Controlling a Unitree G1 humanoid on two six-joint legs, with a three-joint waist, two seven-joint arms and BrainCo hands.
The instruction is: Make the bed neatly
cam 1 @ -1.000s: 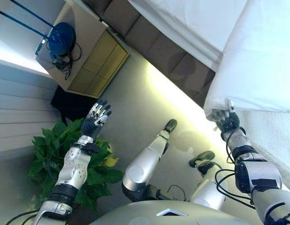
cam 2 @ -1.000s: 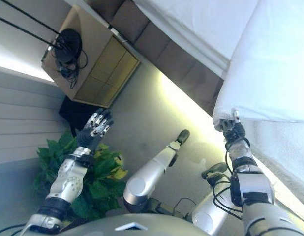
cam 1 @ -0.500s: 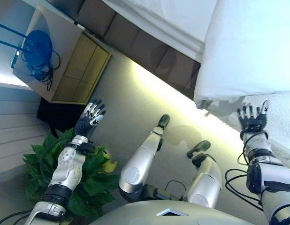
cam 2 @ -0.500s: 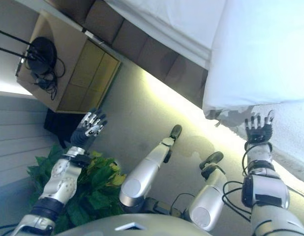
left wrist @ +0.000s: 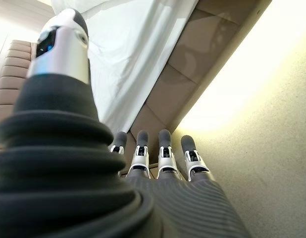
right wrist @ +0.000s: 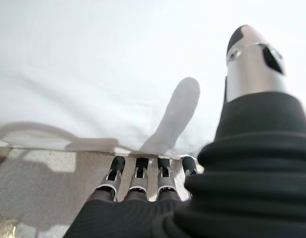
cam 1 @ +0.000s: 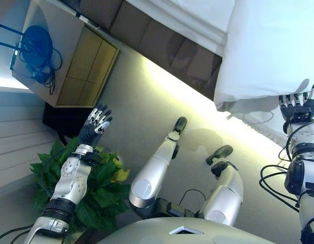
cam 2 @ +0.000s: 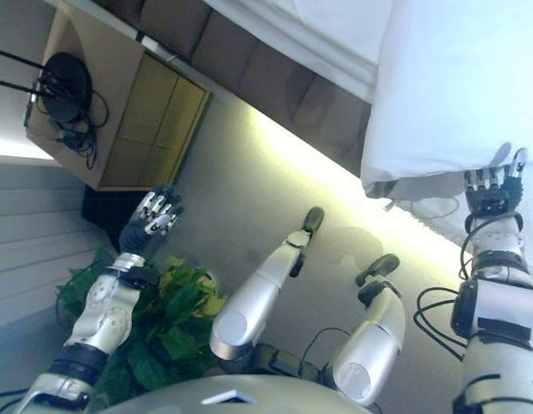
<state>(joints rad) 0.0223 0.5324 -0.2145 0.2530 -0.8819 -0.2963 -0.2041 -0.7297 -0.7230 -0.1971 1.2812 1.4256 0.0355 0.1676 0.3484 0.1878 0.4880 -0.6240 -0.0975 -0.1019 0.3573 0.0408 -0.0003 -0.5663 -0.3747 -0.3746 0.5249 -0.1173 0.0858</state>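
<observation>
Right hand [cam 1: 298, 105], seen in the left eye view, is raised with fingers straight and spread, holding nothing. It is placed just below the hanging edge of the white duvet [cam 1: 269, 56], whose lower hem runs across the view directly above the fingertips. The duvet's long edge is laid roughly crosswise to the arm, so the cloth lies straight ahead of the fingers. The left hand [cam 1: 95, 123] is held up far off to the other side, fingers open, over a green plant [cam 1: 103, 188] and near a wooden cabinet [cam 1: 78, 66]; it is well apart from the bed.

Seen in the right eye view, the same layout is given: the right hand is at the duvet's hem, the left hand beside the plant.

Seen in the left wrist view, the left fingers are straight and empty, with the bed's brown base [left wrist: 202, 49] and white sheet [left wrist: 138, 44] well ahead.

Seen in the right wrist view, the right fingers [right wrist: 138, 176] are straight, pointing at the duvet's edge, which is very close; contact cannot be told. The right hand is judged the nearer one for the next grasp.
</observation>
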